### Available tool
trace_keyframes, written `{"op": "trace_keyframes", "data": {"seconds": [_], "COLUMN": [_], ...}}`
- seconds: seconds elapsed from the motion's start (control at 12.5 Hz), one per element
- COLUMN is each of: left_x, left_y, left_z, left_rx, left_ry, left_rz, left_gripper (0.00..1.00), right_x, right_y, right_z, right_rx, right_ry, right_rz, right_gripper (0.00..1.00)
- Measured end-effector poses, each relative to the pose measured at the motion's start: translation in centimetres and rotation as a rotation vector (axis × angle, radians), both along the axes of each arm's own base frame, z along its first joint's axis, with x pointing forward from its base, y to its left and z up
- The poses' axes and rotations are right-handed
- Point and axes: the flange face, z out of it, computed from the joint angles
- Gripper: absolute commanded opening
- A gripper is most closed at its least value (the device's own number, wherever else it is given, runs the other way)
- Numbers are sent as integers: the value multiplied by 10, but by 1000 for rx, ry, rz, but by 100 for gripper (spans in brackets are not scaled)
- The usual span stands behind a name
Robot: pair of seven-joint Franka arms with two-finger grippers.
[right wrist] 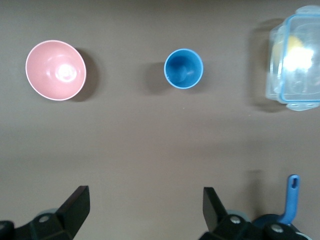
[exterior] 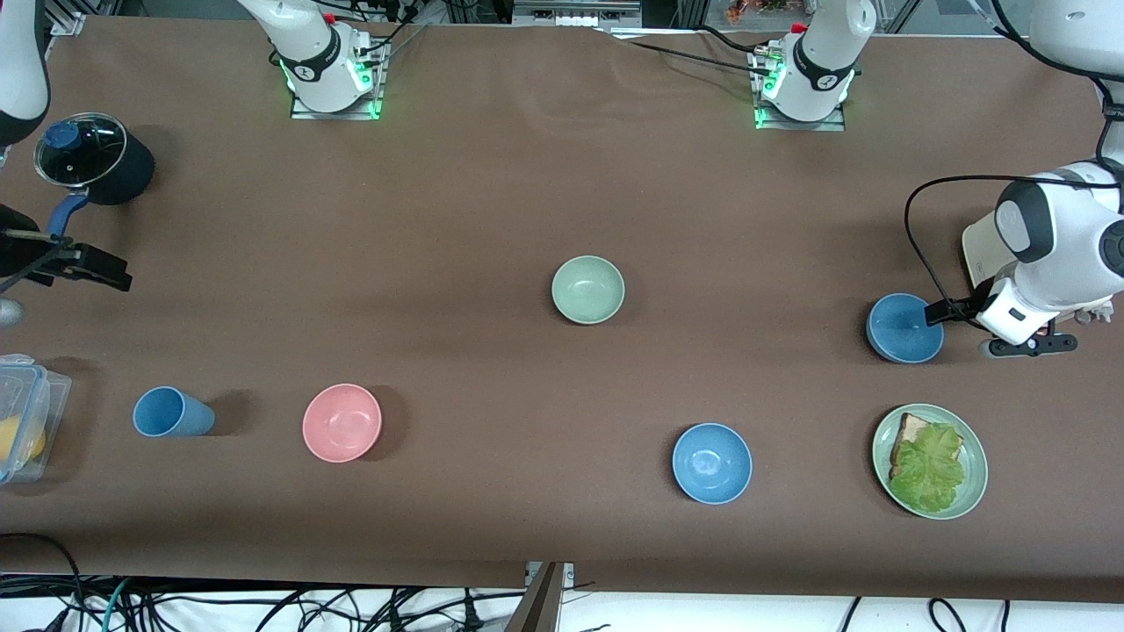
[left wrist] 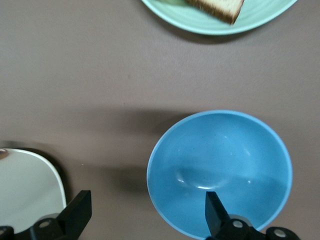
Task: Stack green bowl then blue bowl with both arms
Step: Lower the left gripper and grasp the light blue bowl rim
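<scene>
Two white Franka arms work a brown desk [exterior: 492, 193] scattered with tableware. The green bowl [exterior: 587, 289] sits alone near the desk's middle. One blue bowl [exterior: 903, 327] lies toward the left arm's end, where the left gripper [left wrist: 145, 212] hangs over it, jaws spread wide with one finger above the bowl's rim and holding nothing. A second blue bowl [exterior: 711, 463] rests nearer the front edge, beside a green plate [exterior: 975, 470] of bread and lettuce. At the right arm's end, the right gripper [right wrist: 145, 207] hovers with jaws spread and empty, near a lidded black pot [exterior: 92, 160]. A pink bowl [exterior: 342, 422], a blue cup [exterior: 171, 412] and a clear container [exterior: 26, 421] line the front edge.
</scene>
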Motion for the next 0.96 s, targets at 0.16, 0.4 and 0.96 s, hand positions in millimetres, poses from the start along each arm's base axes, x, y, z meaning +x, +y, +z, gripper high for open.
{"op": "trace_keyframes", "data": {"seconds": [0.16, 0.4, 0.96], "left_x": [-3, -5, -12], "left_y": [0, 0, -2], "left_z": [-16, -31, -52], "left_rx": [-1, -1, -18], "left_ry": [28, 50, 84], "left_rz": [0, -1, 17], "left_gripper": [94, 78, 12], "right_x": [-7, -13, -18], "right_y": [9, 22, 22], "right_z": [15, 0, -12], "right_rx": [-9, -9, -8], "right_ry": [-20, 19, 61], "right_rz": [11, 31, 1], "right_gripper": [100, 100, 100]}}
